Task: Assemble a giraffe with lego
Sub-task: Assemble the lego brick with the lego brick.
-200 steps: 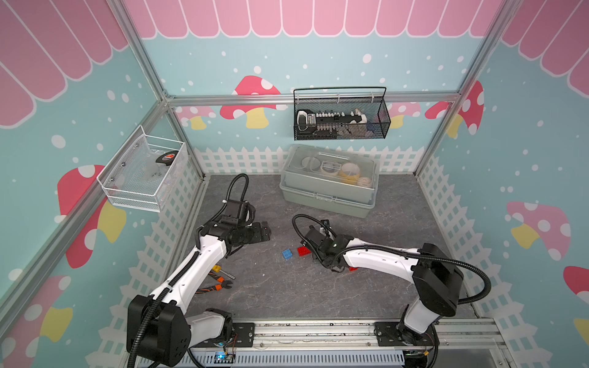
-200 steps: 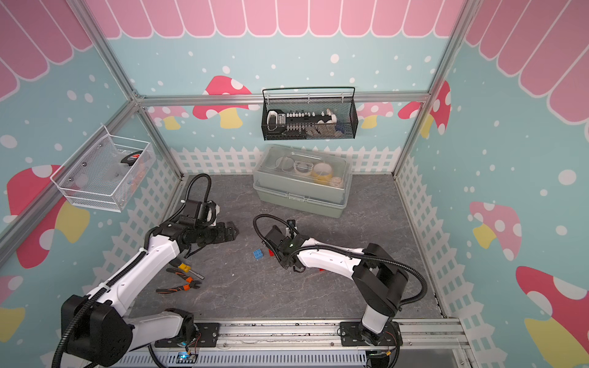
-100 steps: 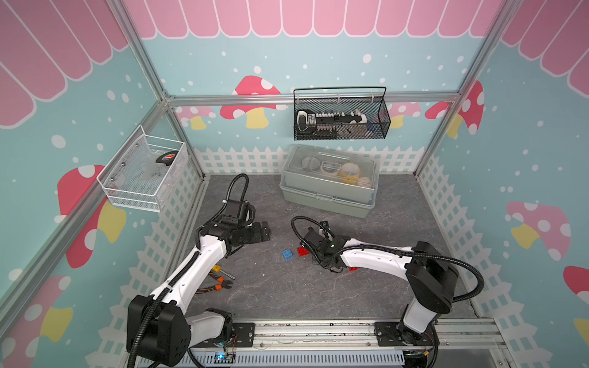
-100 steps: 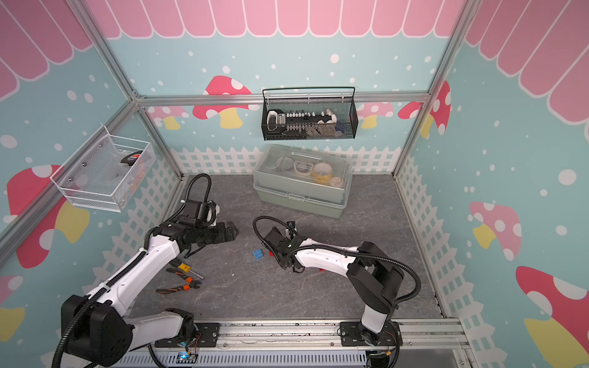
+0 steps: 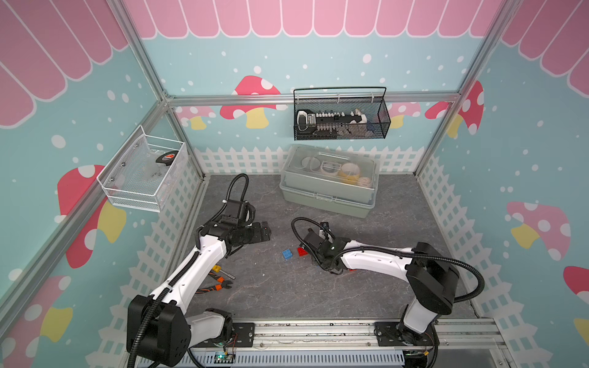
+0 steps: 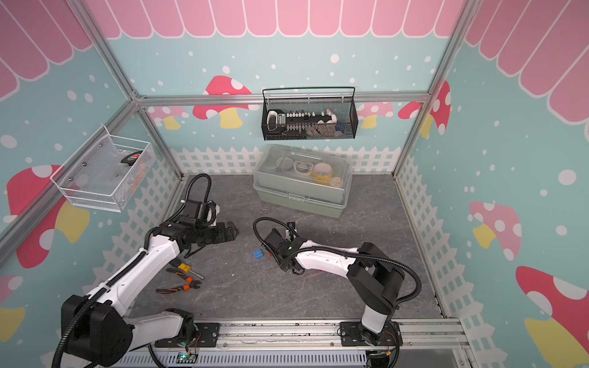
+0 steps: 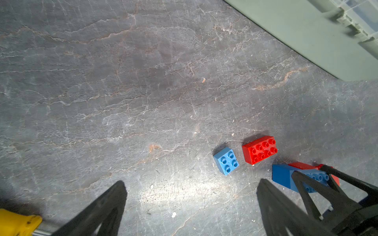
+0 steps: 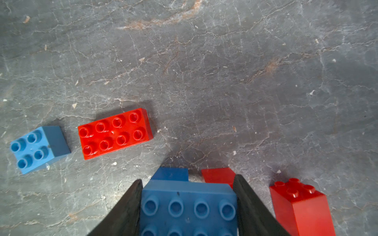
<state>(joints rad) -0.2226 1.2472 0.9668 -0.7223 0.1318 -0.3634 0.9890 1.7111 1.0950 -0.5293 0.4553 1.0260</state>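
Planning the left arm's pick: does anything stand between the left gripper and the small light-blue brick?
Nothing visible: only bare table lies between the open left gripper and the light-blue brick.

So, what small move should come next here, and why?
Probably lower the right gripper to press the big blue brick onto the blue and red bricks below it. The left gripper's jaws are open and empty, while the right gripper is closed on the big blue brick, whose studs are bare.

Pliers (image 5: 220, 286) beside yellow screwdriver (image 5: 217, 269) on grey table (image 5: 287, 296); lidded box (image 5: 328, 194) at back; black basket (image 5: 341, 135) on back wall; white basket (image 5: 137, 194) on side wall.
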